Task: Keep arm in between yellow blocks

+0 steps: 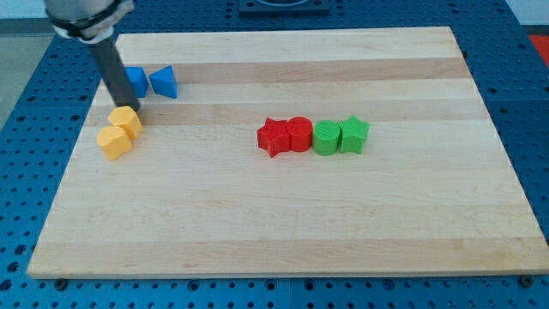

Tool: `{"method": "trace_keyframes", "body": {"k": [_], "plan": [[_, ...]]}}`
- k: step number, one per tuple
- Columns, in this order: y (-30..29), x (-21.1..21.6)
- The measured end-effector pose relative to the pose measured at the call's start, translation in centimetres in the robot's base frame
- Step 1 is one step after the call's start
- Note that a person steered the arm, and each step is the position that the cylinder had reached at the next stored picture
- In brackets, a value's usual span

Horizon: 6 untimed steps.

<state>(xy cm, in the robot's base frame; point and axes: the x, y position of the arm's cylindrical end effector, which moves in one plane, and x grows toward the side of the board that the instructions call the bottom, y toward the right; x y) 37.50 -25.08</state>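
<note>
Setting: robotics lab, judged from the pale wooden bench [283, 232] lying on a blue perforated mounting plate [21, 172] visible past all bench edges, a dark robot rod [116, 73] near the top-left corner, and small coloured test blocks laid out on the wood.

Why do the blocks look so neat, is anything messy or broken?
Nothing looks broken or spilled. The red star, red cylinder, green cylinder and green star sit in one tidy row. The two yellow blocks touch, so there is no gap for my tip, which sits at their upper edge.
</note>
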Motion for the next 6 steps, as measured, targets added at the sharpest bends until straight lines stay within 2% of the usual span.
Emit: {"method": "trace_keyframes", "body": {"k": [2,3,5,6], "plan": [[-2.8,4.8],[0.2,6.1],[3.6,4.3],[1.6,5.7]]}}
